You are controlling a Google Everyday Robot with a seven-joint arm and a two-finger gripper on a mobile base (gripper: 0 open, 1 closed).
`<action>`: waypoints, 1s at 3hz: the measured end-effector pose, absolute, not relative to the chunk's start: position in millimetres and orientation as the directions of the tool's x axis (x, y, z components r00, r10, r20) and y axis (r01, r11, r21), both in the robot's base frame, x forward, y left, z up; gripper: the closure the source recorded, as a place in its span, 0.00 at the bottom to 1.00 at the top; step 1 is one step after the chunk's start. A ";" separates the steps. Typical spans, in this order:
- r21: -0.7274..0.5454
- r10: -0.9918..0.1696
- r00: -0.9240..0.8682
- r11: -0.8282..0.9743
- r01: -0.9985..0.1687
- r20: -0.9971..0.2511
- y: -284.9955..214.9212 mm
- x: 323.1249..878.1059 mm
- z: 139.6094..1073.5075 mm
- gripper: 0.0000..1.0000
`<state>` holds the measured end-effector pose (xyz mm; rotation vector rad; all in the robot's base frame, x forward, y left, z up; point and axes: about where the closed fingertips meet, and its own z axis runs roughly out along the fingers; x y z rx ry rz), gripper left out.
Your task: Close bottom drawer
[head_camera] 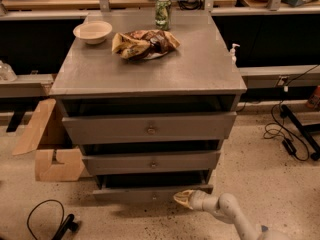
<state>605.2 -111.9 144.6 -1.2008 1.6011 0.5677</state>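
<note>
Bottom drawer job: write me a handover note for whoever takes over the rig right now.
Gripper: low near the floor, at the right end of the bottom drawer front. Contact looks likely, but I cannot confirm it.
Bottom drawer: lowest of three in the grey cabinet. It appears slightly out, with a dark gap above its front.
Done: gripper is in place at the drawer front.
Left: push the front straight in until it looks fully shut, then back the arm away.
Not part of the job: the bowl, snack bag and can on the cabinet top.
</note>
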 end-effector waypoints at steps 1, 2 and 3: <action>-0.193 -0.422 0.009 0.397 -0.897 -0.907 -113.3 607.4 145.2 1.00; -0.200 -0.412 0.010 0.422 -0.884 -0.911 -120.6 637.1 148.2 1.00; -0.200 -0.412 0.010 0.422 -0.884 -0.911 -120.7 635.2 148.2 1.00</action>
